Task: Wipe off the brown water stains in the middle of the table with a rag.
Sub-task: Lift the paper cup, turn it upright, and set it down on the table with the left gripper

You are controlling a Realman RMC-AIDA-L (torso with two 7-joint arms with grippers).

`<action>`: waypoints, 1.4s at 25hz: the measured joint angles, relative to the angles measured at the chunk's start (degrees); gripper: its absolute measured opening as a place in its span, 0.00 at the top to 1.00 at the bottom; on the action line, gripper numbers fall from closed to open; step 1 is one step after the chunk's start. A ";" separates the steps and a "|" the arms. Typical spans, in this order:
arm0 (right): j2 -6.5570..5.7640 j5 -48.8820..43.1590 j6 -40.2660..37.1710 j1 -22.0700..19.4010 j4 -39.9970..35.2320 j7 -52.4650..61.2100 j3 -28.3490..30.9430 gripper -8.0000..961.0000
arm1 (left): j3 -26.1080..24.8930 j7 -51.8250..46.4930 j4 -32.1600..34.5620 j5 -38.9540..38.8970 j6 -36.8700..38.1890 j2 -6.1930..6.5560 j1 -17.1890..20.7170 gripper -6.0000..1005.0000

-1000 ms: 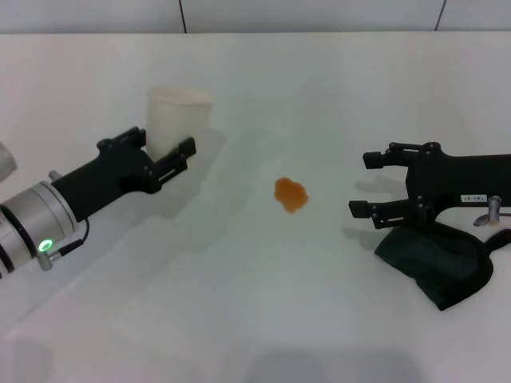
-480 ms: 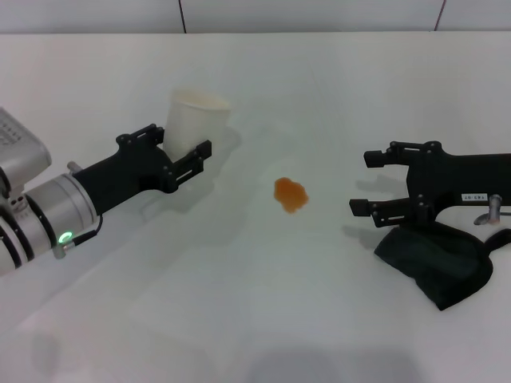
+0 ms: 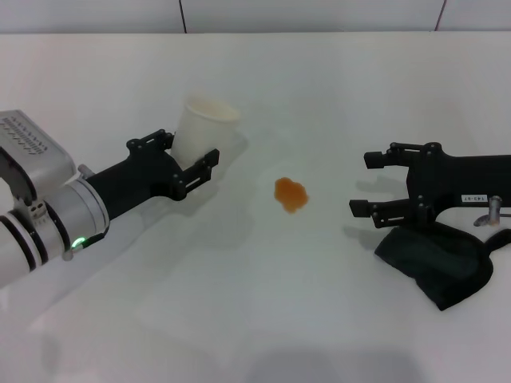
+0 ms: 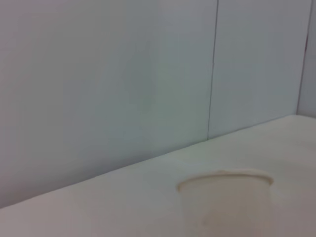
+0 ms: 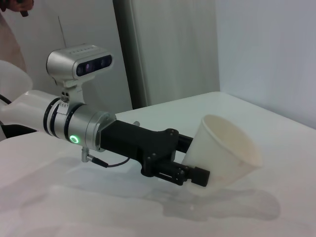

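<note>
The brown water stains lie near the middle of the table. The rag lies well to the right of them, just under the right gripper, whose jaws are spread open and hold nothing. To the left of the stains, the left gripper grips a tilted white paper cup between its fingers.

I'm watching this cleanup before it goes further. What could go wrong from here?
The left tool holds the white paper cup tilted toward the brown water stains; if any liquid remains inside, which cannot be seen, it may spill and enlarge the mess. The right tool is open above the table beside the rag, not gripping it, so it might sweep in without cloth.
</note>
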 joint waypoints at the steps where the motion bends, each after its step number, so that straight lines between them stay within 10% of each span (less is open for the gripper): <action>1: 0.00 0.00 0.00 0.00 0.01 0.00 -0.01 0.09 | 0.00 0.38 0.00 -0.03 -0.05 0.00 0.00 0.35; 35: -0.01 -0.01 0.00 0.00 0.02 0.00 -0.21 0.09 | -0.08 4.20 2.78 0.26 -4.95 -0.02 2.58 0.33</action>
